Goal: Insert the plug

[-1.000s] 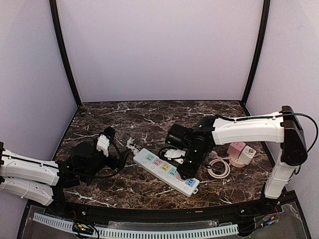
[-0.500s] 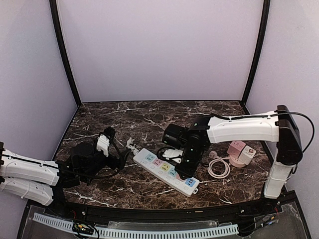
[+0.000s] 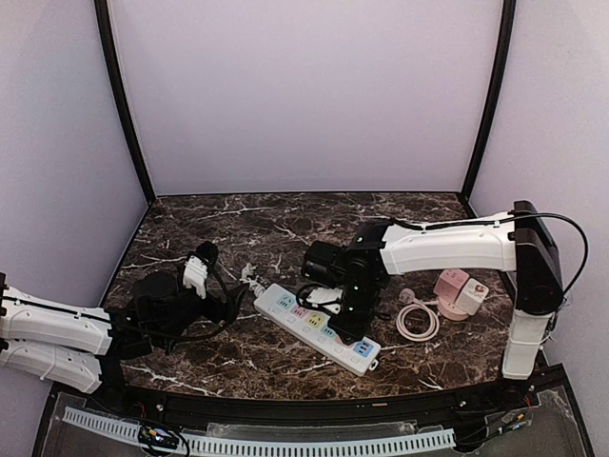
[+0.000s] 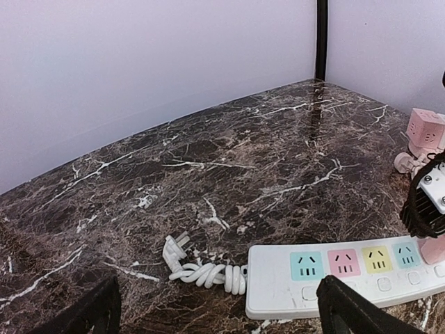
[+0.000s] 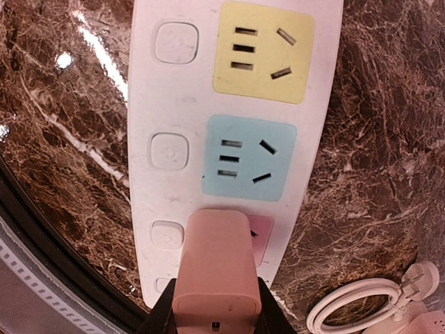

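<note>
The right end effector (image 5: 215,316) is clamped on the pink plug (image 5: 215,268), directly over the power strip's (image 5: 177,97) pink socket (image 5: 263,240) — seated or not, I can't tell. The left end effector (image 4: 219,309) gapes wide, holding nothing, near the strip's end.

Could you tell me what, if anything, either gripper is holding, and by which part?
The right gripper holds the pink plug by its rear sides; the left gripper holds nothing.

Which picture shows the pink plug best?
The right wrist view: the pink plug fills the foreground over the power strip. The left wrist view shows just a sliver; the top view hides it.
</note>
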Tool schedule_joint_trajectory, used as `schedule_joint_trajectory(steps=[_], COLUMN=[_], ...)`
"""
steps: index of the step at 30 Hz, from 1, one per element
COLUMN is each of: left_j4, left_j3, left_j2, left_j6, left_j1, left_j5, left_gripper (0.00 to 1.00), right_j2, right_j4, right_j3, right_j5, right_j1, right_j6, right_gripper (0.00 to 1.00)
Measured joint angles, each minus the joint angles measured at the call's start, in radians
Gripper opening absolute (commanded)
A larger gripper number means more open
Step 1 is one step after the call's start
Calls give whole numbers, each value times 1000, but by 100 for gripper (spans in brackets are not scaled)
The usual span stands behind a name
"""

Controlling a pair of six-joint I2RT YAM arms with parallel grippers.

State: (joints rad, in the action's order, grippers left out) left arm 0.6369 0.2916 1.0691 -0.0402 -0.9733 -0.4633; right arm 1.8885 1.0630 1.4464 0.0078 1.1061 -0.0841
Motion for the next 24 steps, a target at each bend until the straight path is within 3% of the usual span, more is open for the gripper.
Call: schedule_joint_trajectory(steps=[24], left_j4=[0], left_j3=[-6], left_j2=[-8], left_j6=[-2], left_j1=[0], left_j5=[0], left_gripper=[99], right_j2=[33], right_j4=[22], right_j3=[30], right_j5=[11], right_j1=[7], right_j6=[-26], right_gripper=[0])
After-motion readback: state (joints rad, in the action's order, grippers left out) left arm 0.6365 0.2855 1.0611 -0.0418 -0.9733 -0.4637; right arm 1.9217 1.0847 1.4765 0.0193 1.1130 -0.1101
